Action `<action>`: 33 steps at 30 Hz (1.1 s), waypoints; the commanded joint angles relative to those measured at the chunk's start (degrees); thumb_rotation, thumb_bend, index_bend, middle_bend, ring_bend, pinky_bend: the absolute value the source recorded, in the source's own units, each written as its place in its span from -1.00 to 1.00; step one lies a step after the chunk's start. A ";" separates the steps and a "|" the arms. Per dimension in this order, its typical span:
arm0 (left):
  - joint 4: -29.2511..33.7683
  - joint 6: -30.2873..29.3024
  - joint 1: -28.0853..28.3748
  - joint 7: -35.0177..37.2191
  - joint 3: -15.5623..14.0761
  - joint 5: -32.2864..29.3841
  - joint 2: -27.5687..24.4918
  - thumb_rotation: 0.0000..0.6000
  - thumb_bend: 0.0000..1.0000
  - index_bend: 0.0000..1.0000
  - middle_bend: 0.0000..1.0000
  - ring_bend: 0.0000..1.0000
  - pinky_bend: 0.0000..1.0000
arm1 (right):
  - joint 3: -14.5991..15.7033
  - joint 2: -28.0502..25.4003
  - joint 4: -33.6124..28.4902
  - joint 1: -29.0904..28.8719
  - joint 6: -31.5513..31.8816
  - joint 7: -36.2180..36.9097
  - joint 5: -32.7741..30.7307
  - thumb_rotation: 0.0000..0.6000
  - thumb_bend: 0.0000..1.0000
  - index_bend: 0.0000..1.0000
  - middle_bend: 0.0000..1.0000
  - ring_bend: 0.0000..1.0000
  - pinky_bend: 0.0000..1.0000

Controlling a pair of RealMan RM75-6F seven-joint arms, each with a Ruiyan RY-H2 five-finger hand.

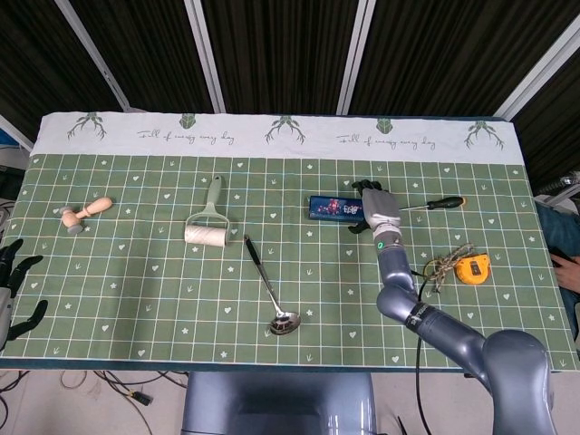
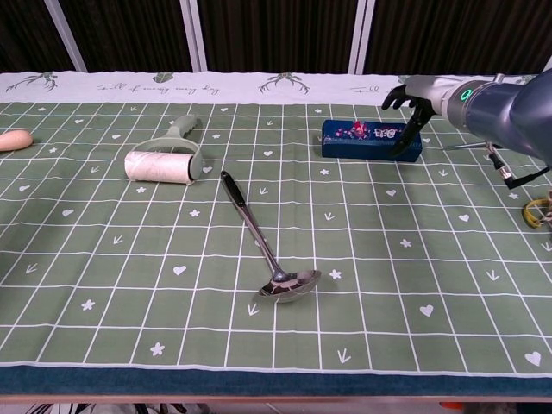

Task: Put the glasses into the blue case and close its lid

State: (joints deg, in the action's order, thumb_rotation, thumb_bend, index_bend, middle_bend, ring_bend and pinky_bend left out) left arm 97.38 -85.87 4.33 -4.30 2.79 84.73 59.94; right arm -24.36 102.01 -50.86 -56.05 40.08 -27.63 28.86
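From the head view, the blue case (image 1: 337, 207) lies on the far right-of-centre part of the green tablecloth (image 1: 136, 272), its long axis running left to right. The right hand (image 1: 379, 207) sits at the case's right end, fingers curled over that end and apparently touching it; whether they press the lid or merely rest on it cannot be told from here. The left hand (image 1: 13, 281) hangs off the near left edge, fingers spread and holding nothing, well apart from the case, so the right hand is plainly the nearer one. A screwdriver (image 1: 433, 204) lies just right of the right hand, and a lint roller (image 1: 207, 227) and a ladle (image 1: 270, 288) lie to the left. From the chest view, the blue case looks closed or nearly so, a patterned top showing; the glasses themselves are not visible and are probably inside. The right hand's fingers (image 2: 412, 127) are somewhat apart, reaching down onto the case's right end from the far right side, so the case extends leftward from them. Any final press would go downward at that end.
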 commanded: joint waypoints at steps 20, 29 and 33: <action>0.26 0.52 0.15 -0.07 -0.14 -0.09 -0.36 1.00 -0.37 -0.61 -1.00 -1.00 -1.00 | 1.00 3.78 6.22 -1.06 0.11 2.56 2.54 1.00 -0.23 -0.13 -0.69 -0.82 -0.56; 0.34 0.51 0.14 -0.17 -0.16 -0.12 -0.41 1.00 -0.37 -0.61 -1.00 -1.00 -1.00 | 1.17 3.06 5.27 -0.68 0.31 2.23 2.79 1.00 -0.27 -0.29 -0.72 -0.83 -0.56; 0.41 0.59 0.17 -0.32 -0.13 -0.21 -0.42 1.00 -0.37 -0.61 -1.00 -1.00 -1.00 | 1.30 1.95 4.04 -0.36 0.35 1.63 2.54 1.00 -0.45 -0.59 -0.76 -0.85 -0.56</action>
State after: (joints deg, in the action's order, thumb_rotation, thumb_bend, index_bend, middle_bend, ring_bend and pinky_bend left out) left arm 97.78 -85.29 4.51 -4.61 2.66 84.53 59.52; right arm -23.13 104.22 -46.56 -56.51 40.43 -25.80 31.48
